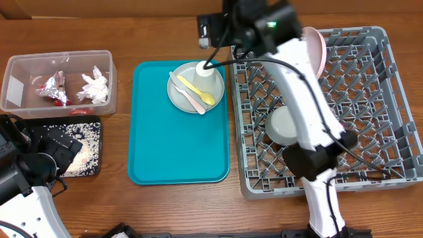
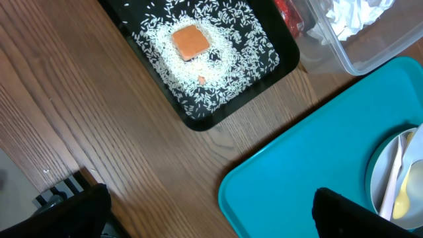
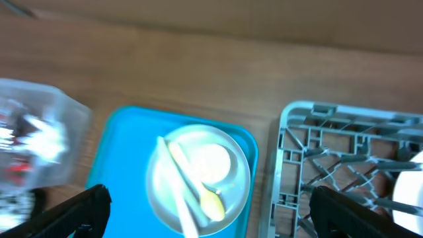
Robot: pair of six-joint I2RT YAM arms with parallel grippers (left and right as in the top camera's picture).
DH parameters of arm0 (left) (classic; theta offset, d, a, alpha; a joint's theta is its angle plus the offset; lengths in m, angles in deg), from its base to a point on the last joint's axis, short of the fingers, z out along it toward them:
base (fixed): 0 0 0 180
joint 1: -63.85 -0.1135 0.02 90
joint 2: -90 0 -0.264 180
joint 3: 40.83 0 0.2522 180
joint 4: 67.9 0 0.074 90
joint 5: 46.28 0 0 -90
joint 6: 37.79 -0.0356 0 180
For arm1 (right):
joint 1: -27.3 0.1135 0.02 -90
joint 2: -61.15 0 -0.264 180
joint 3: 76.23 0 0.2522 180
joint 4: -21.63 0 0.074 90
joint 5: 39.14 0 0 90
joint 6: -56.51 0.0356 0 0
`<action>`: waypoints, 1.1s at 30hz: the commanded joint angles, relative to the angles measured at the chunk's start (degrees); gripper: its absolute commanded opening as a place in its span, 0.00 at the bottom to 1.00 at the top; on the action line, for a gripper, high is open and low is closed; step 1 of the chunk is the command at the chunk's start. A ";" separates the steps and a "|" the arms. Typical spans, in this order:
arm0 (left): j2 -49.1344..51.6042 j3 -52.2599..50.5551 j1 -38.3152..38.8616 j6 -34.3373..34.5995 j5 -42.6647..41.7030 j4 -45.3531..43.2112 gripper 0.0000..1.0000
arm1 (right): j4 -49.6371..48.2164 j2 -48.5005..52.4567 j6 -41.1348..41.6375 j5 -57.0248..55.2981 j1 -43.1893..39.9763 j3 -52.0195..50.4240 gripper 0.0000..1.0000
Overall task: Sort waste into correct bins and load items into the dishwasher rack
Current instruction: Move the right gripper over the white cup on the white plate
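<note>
Grey round plate [image 1: 180,100] bearing white cup [image 1: 206,74] | step: loading grey pegged crate [image 1: 398,86]; left gripper [image 2: 210,193], right gripper [image 3: 210,193] gaped empty | next: cup needed lifting first

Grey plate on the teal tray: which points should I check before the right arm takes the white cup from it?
1. Right gripper open and empty: ok.
2. White cup stands on the grey plate: ok.
3. Yellow spoon free of the cup: cannot tell.
4. Dishwasher rack has free pegs: ok.
5. Left gripper away from the plate: ok.
</note>
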 commanded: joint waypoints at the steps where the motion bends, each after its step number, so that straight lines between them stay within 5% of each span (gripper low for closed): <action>1: 0.11 -0.24 -0.42 0.79 0.57 -0.02 1.00 | -0.61 4.26 -0.42 -1.95 -0.39 -0.15 1.00; 17: 0.11 -0.24 -0.42 0.79 0.57 -0.02 1.00 | -4.66 18.08 -4.44 5.57 -0.31 -1.29 1.00; 33: 0.11 -0.24 -0.42 0.79 0.57 -0.02 1.00 | -10.10 18.27 -5.03 5.95 2.97 -11.21 1.00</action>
